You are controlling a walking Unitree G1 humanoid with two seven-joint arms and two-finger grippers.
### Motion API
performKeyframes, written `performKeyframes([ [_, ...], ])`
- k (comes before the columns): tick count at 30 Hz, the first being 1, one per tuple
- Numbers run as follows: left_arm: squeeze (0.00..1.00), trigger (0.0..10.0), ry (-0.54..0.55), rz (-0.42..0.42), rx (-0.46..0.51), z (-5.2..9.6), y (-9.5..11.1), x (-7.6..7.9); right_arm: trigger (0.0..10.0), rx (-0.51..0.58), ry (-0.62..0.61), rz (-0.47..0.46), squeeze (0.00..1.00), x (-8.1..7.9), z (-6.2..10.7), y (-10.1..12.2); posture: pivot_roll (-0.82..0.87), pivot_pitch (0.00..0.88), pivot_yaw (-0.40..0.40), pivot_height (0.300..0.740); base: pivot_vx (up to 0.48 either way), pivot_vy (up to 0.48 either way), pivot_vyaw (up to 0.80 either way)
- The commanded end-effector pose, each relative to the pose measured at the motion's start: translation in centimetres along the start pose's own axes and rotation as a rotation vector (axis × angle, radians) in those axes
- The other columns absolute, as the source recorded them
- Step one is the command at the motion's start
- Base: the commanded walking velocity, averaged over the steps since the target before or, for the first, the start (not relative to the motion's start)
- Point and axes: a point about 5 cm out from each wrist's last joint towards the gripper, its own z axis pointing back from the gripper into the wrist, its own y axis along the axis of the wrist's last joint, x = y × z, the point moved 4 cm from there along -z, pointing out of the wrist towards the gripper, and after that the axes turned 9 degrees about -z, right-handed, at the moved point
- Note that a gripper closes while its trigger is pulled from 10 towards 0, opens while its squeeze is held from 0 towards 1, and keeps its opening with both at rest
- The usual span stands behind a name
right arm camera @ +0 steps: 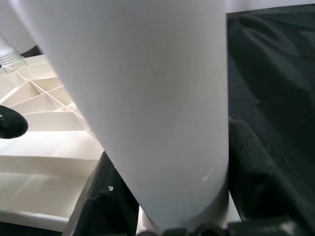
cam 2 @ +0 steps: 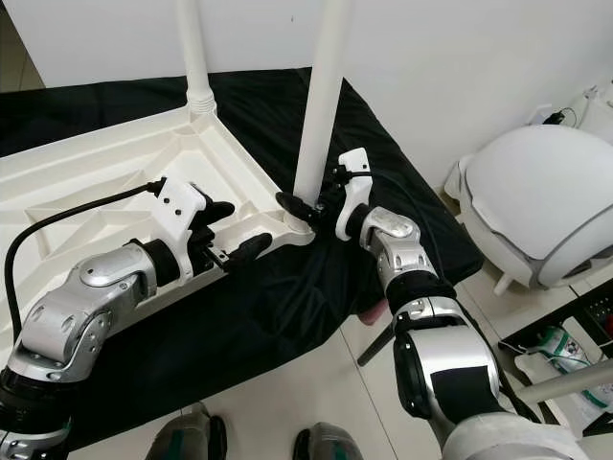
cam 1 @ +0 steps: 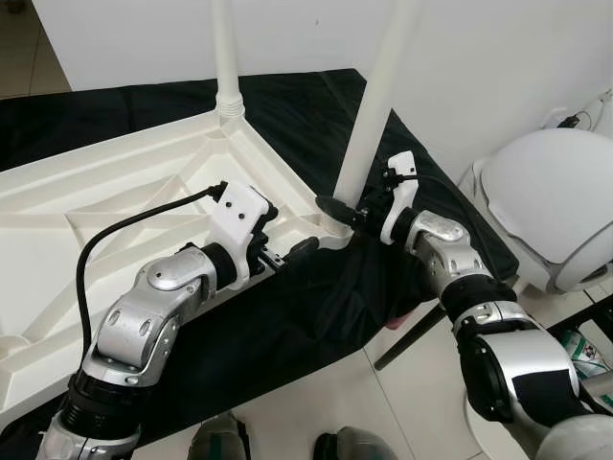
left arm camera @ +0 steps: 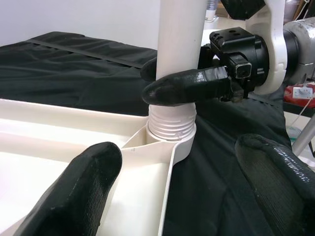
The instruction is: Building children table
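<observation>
The white tabletop [cam 1: 115, 192] lies upside down on a black cloth [cam 1: 306, 316], ribs up, and everything turns on its near corner socket [left arm camera: 170, 140]. A white leg [cam 1: 378, 96] stands in that socket, its long axis close to upright but tilted a little away from the tabletop, its threaded collar showing just above the socket rim, so I judge it not yet screwed fully home. The right gripper [cam 1: 350, 213] is the nearer one: it is clamped around the leg just above the collar, one black finger [left arm camera: 187, 86] across the front and the other behind. The left gripper [cam 2: 235, 230] sits on the tabletop side of the socket, pointing along the edge toward the leg, fingers spread and holding nothing, one finger over the rim and the other out over the cloth. A second leg [cam 1: 225, 53] already stands upright in the far corner. Turning the near leg about its own axis looks like the right arm's job, and the left could steady the tabletop beside the socket.
</observation>
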Motion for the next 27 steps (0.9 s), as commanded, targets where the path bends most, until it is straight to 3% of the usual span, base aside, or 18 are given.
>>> performKeyframes([
  [1, 0.0, 10.0, 0.001, -0.004, 0.007, 0.1, 0.4, 0.0, 0.0, -0.016, -0.01, 0.0, 0.0, 0.5, 0.4, -0.2, 0.02, 0.004, -0.05, 0.74, 0.0, 0.0, 0.0],
  [8, 0.0, 10.0, 0.001, 0.002, 0.007, 0.1, 0.4, 0.2, 0.0, -0.006, -0.005, 0.012, 0.0, 0.4, 0.8, -0.5, 0.02, 0.008, -0.055, 0.74, 0.0, 0.0, 0.0],
  [9, 0.0, 10.0, 0.0, 0.004, 0.007, 0.1, 0.3, 0.2, 10.0, 0.006, -0.016, 0.001, 0.0, 0.2, 0.7, -0.6, 0.02, 0.01, -0.057, 0.74, 0.0, 0.0, 0.0],
  [20, 0.0, 10.0, -0.004, 0.01, 0.006, 0.1, 0.2, 0.4, 10.0, 0.029, -0.112, -0.025, 0.0, -1.1, -0.2, -1.8, 0.02, 0.011, -0.063, 0.74, 0.0, 0.0, 0.0],
  [27, 0.0, 10.0, -0.014, 0.012, 0.003, 0.1, 0.2, 0.7, 10.0, 0.114, -0.354, -0.122, 0.0, -1.0, -0.6, -1.6, 0.01, 0.008, -0.061, 0.74, 0.0, 0.0, 0.0],
])
